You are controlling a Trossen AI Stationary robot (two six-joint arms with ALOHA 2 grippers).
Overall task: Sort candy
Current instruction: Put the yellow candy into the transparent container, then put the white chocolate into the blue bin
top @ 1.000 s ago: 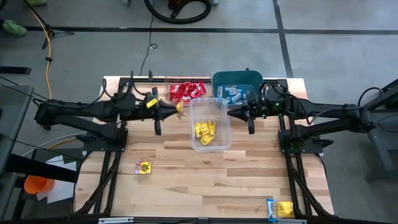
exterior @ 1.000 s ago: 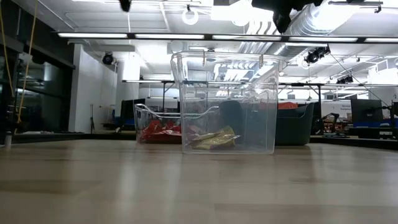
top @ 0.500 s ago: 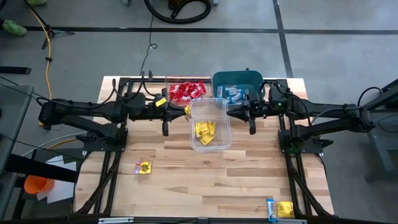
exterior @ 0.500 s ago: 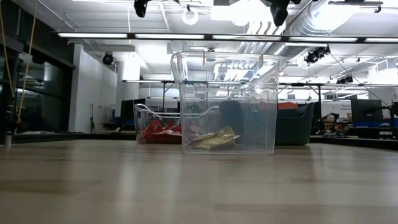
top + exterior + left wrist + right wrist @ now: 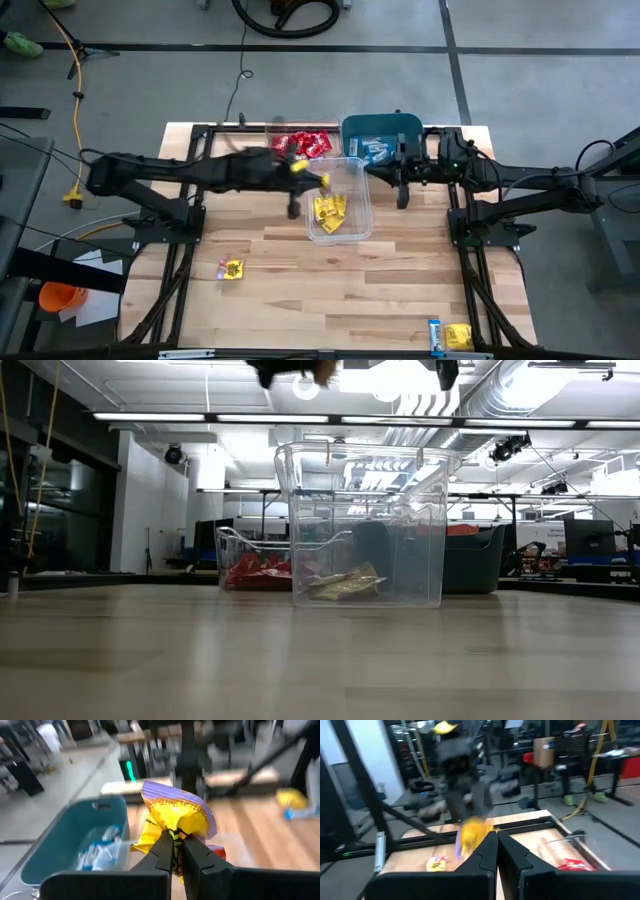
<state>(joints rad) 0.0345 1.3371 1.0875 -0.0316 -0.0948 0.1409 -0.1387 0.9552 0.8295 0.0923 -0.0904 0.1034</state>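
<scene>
My left gripper [image 5: 318, 180] reaches from the table's left to the left rim of the clear tub [image 5: 338, 198] and is shut on a yellow candy [image 5: 175, 817]. More yellow candy [image 5: 330, 210] lies in that tub. Red candy fills a second clear tub [image 5: 300, 145] at the far side, and light blue candy lies in the teal bin [image 5: 380, 135]. My right gripper [image 5: 372, 175] hangs shut and holding nothing by the clear tub's right rim. Loose yellow candy [image 5: 231, 268] lies on the table near the left. My left gripper pinches the yellow candy by its near edge [image 5: 174, 836] between its two fingertips [image 5: 162, 845]. The fingers come nearly level from the table's left, tipped slightly down. The crumpled packet sticks out beyond the fingertips, lifted clear above the tub's rim.
A yellow packet [image 5: 458, 336] and a blue packet [image 5: 435, 335] lie at the table's near right corner. The clear tub [image 5: 365, 525] stands tall in the low view, with the red tub [image 5: 250, 565] and teal bin [image 5: 470, 560] behind it. Bare wood lies nearer.
My left gripper has travelled toward the table's right with the yellow candy held shut, from beside the red tub to the clear tub's left rim, rolling a little on the way. The candy stays lifted clear.
</scene>
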